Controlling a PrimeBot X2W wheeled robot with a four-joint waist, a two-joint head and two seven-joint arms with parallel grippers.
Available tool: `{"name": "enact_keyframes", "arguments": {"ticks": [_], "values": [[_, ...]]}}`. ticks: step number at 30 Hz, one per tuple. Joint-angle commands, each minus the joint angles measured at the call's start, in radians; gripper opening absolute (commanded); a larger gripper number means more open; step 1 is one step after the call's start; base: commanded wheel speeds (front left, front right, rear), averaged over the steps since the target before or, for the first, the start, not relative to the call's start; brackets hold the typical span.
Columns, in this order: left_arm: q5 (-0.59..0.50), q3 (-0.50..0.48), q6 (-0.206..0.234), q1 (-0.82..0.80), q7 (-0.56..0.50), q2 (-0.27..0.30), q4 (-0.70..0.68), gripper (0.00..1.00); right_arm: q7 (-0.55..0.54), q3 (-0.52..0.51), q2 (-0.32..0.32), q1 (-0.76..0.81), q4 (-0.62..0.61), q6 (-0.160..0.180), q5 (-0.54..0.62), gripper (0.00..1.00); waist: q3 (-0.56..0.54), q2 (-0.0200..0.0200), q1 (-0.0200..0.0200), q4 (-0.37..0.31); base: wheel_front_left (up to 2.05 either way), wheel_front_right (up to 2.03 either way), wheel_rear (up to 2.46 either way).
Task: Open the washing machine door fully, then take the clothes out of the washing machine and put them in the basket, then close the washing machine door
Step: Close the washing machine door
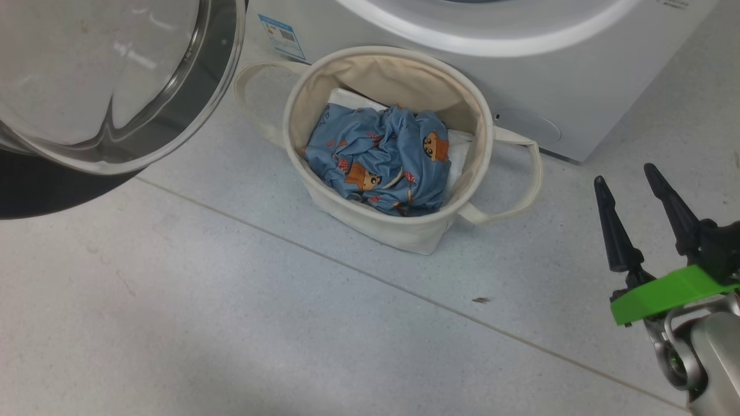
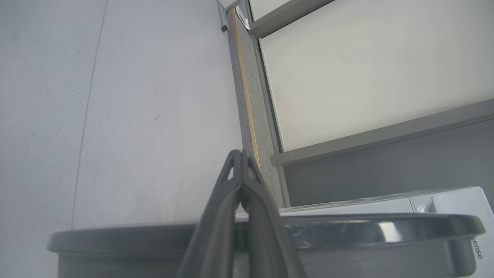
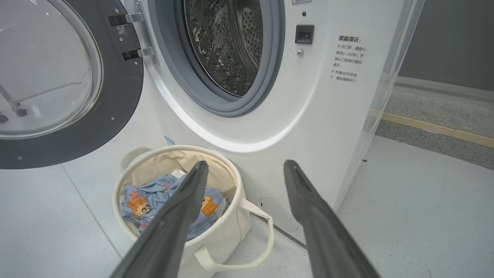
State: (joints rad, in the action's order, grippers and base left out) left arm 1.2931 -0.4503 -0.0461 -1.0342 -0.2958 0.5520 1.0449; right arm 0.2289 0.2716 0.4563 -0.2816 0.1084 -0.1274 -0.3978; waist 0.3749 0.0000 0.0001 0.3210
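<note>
Spreading as wide as they go, the two long dark fingers of the right gripper [image 1: 625,174] hold nothing and touch nothing. They hang over the floor [image 1: 231,323] to the right of the basket [image 1: 376,226], apart from it. They are slim, matte and taper to blunt points, and a bright green plastic band [image 1: 670,292] sits behind them.

The left gripper [image 2: 241,153] is closed, its fingers pressed flat together tip to tip with nothing between them. They rise across the edge of the washing machine door [image 1: 110,86]; whether they touch its rim I cannot tell.

That door is swung open at the left of the washing machine [image 1: 578,75], a bulging bowl of clear glass set in a broad glossy black ring. The machine is smooth, white and boxy, with a grey rubber gasket [image 3: 270,77] ringing a perforated metal drum [image 3: 227,42].

The basket is a round cream canvas tub with soft walls and two loop handles. It stands on the floor just beside the bottom front edge of the machine. The clothes [image 1: 381,159] lie crumpled inside it, soft blue fabric printed with orange and tan figures, on top of a white sheet [image 1: 462,151]. The floor is pale speckled tile with thin seams.
</note>
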Motion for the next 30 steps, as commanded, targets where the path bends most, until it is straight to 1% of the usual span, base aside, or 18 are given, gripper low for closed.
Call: {"name": "enact_keyframes", "arguments": {"ticks": [1,5,11,16,19,20,25,30], "values": [[-0.013,0.005,-0.014,-0.016,-0.019,0.088,-0.022,0.0,0.003,0.007,0.015,0.003,-0.032,-0.003,-0.005,1.0,-0.003,0.0,-0.0001,0.0,0.0,0.0,0.0],[-0.027,0.047,-0.04,-0.02,-0.081,0.075,-0.002,0.0,0.006,0.007,0.008,0.01,-0.021,-0.003,-0.005,1.0,-0.023,0.0,-0.0001,0.009,0.0,0.0,0.0],[-0.032,0.103,-0.069,-0.01,-0.197,0.035,0.001,0.0,0.014,0.025,-0.011,0.015,0.004,-0.003,-0.006,1.0,-0.074,0.0,-0.0001,0.024,0.0,0.0,0.0],[-0.039,0.161,-0.081,0.025,-0.284,-0.014,-0.048,0.0,0.021,0.036,-0.034,0.023,0.036,-0.003,-0.009,1.0,-0.126,0.0,-0.0001,0.037,0.0,0.0,0.0],[-0.04,0.189,-0.083,0.052,-0.313,-0.05,-0.081,0.0,0.026,0.035,-0.049,0.039,0.059,-0.003,-0.012,1.0,-0.165,0.0,-0.0001,0.054,0.0,0.0,0.0],[-0.04,0.189,-0.083,0.052,-0.313,-0.05,-0.081,0.0,0.026,0.035,-0.049,0.039,0.059,-0.003,-0.012,1.0,-0.165,0.0,-0.0001,0.054,0.0,0.0,0.0],[-0.056,0.262,-0.084,0.088,-0.352,-0.142,-0.135,0.0,0.031,0.018,-0.075,0.082,0.1,-0.003,-0.018,1.0,-0.24,0.0,-0.0001,0.105,0.0,0.0,0.0],[-0.072,0.348,-0.084,0.14,-0.379,-0.252,-0.22,0.0,0.032,0.016,-0.109,0.119,0.123,-0.003,-0.016,1.0,-0.303,0.0,-0.0001,0.151,0.0,0.0,0.0]]}}
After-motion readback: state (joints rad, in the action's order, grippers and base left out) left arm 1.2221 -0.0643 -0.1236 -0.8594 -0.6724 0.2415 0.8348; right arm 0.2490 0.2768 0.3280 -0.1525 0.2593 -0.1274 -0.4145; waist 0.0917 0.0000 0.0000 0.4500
